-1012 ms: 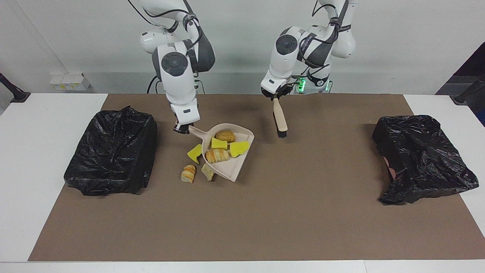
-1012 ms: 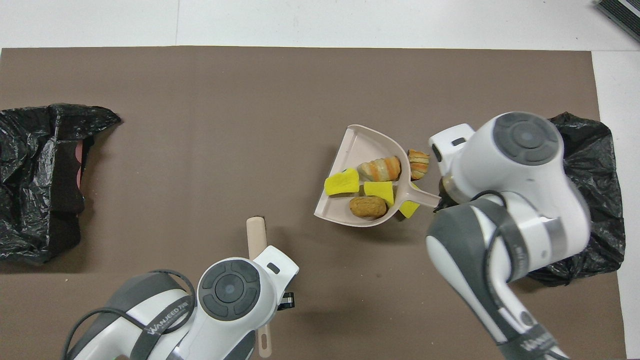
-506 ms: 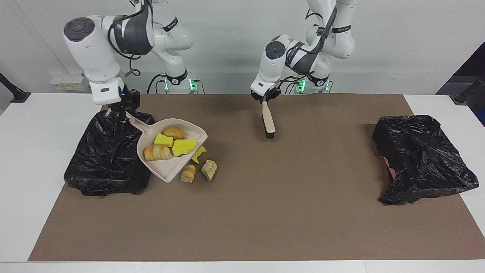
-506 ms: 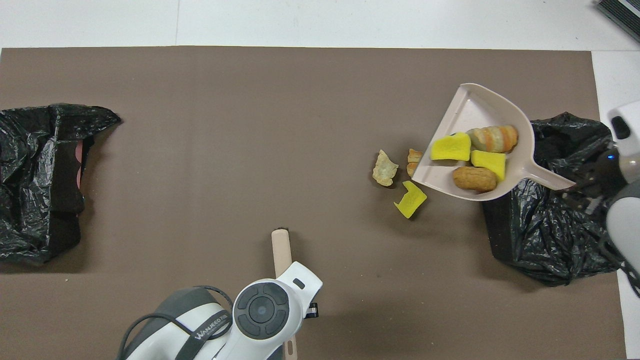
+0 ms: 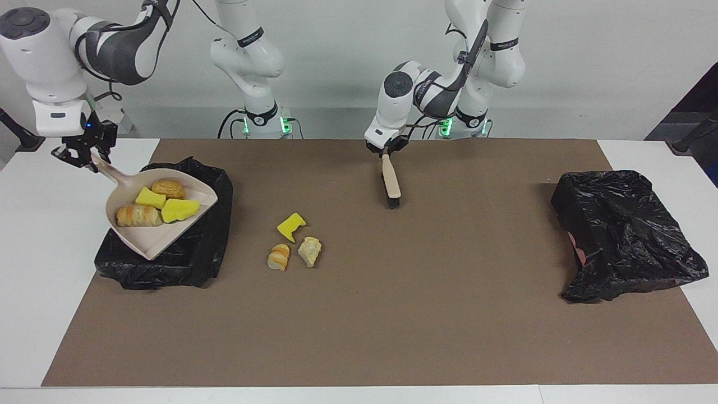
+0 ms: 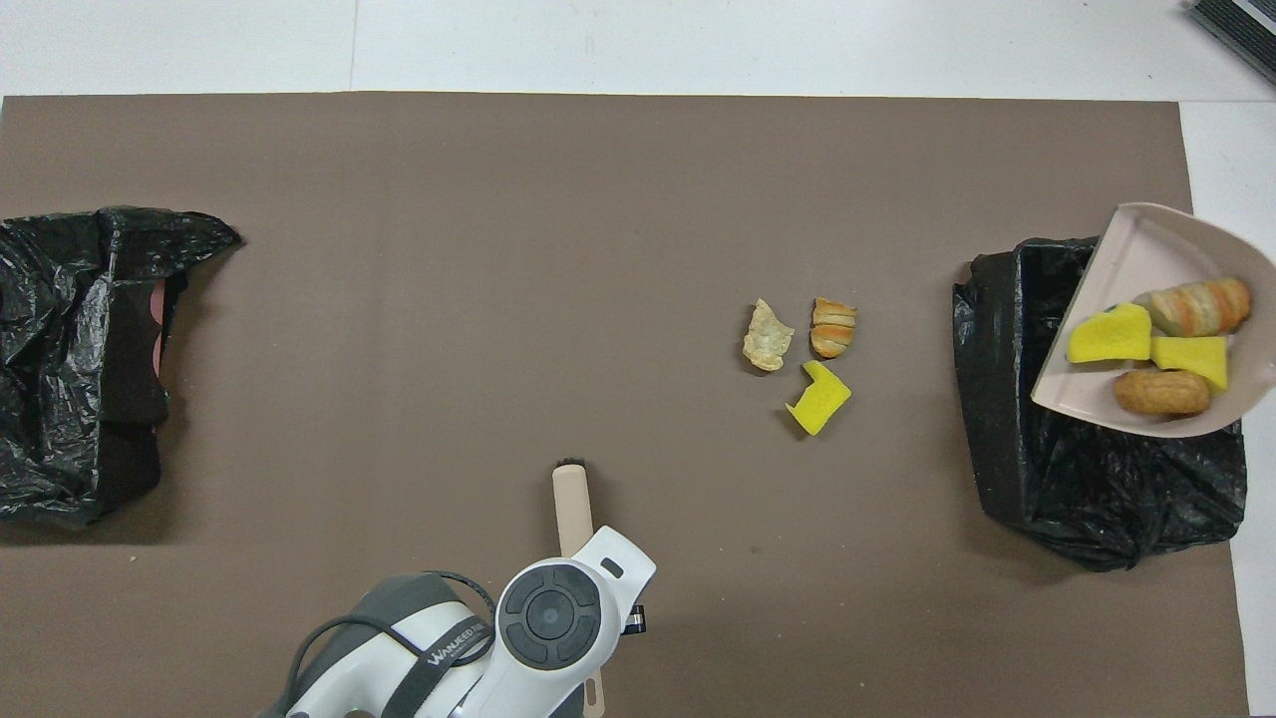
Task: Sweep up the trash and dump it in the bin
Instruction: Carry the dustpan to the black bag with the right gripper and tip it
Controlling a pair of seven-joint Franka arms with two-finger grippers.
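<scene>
My right gripper (image 5: 87, 156) is shut on the handle of the beige dustpan (image 5: 150, 242), which hangs tilted over the black-lined bin (image 5: 216, 235) at the right arm's end. In the pan (image 6: 1136, 249) lie several bits of trash: two yellow sponge chunks (image 5: 150, 197), a brown roll (image 5: 168, 188) and a striped croissant piece (image 5: 138, 215). On the mat lie a yellow chunk (image 5: 291, 226), a croissant piece (image 5: 279, 256) and a pale lump (image 5: 309, 251). My left gripper (image 5: 386, 150) is shut on the brush (image 5: 391, 182), bristles down, away from the robots.
A second black-bagged bin (image 5: 622, 235) sits at the left arm's end of the brown mat (image 5: 392, 314). In the overhead view the left arm's wrist (image 6: 548, 618) covers the brush handle, and the right gripper is out of that view.
The right arm lifted the loaded dustpan off the mat and carried it over the bin, leaving three pieces on the mat. The left gripper shifted the brush slightly toward the right arm's end.
</scene>
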